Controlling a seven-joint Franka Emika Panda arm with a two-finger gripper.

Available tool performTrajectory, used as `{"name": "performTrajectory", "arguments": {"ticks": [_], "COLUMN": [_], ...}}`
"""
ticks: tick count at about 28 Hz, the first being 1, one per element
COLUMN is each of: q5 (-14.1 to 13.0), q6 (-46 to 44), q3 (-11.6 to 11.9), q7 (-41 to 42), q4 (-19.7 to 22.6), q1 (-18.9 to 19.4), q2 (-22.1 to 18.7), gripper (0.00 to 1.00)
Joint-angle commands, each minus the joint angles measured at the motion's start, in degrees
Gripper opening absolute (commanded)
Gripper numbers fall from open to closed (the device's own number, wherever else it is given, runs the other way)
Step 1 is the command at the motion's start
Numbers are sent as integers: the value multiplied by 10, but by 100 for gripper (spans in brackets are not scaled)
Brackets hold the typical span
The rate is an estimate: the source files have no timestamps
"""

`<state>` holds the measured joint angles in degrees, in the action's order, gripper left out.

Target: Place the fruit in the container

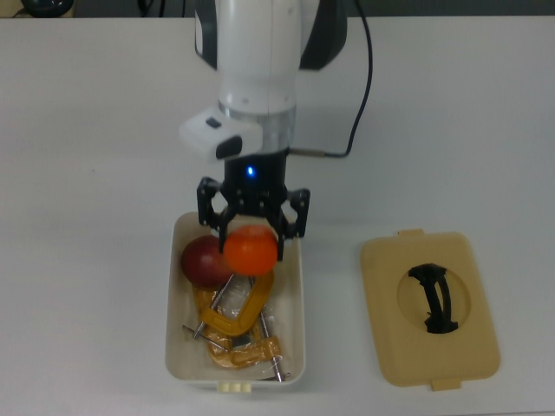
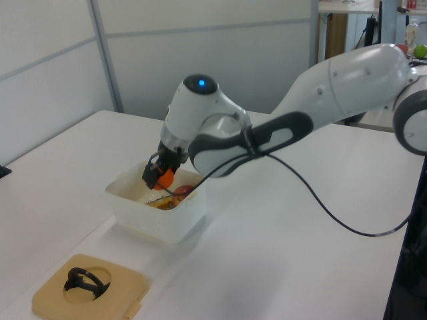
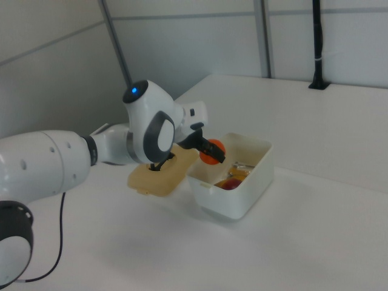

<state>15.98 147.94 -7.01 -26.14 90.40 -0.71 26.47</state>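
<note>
The gripper (image 1: 251,227) is clamped on the orange (image 1: 251,250), hovering over the container (image 1: 293,347) near its top-view upper edge, apple (image 1: 200,263) already inside. Next up, I'd guess: lower a bit and let go.

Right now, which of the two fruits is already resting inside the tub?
The dark red apple, lying in the white tub beside the yellow clamps. The orange is clamped in the gripper above it.

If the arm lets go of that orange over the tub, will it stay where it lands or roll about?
The orange, held in the tool, is round and smooth, so it will probably roll a little. The white tub has walls all round, which should keep it in. It would likely settle against the apple or the yellow clamps lying below.
</note>
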Motion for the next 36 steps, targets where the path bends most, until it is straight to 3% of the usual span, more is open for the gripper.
{"name": "performTrajectory", "arguments": {"ticks": [1, 4, 5, 6, 9, 15, 18, 20, 21, 24, 28, 36], "q5": [34, 35, 34, 33, 32, 26, -8, -42, -73, -104, -108, -110], "q6": [25, 23, 20, 18, -15, -162, -270, -321, -371, -439, -519, -600], "q3": [4, 4, 4, 4, 4, 4, 4, 5, 6, 15, 45, 60], "q7": [-62, -62, -63, -63, -62, -38, 23, 77, 139, 207, 227, 282], "q4": [-22, -19, -18, -17, -13, -1, 0, -1, -1, -1, 0, 5], "q1": [4, 4, 4, 4, 4, -2, -5, -12, -21, -29, -20, -20], "q2": [26, 24, 21, 19, 9, -49, -84, -102, -123, -151, -197, -250], "gripper": [85, 87, 98, 100, 100, 100, 100, 100, 100, 100, 100, 100]}}
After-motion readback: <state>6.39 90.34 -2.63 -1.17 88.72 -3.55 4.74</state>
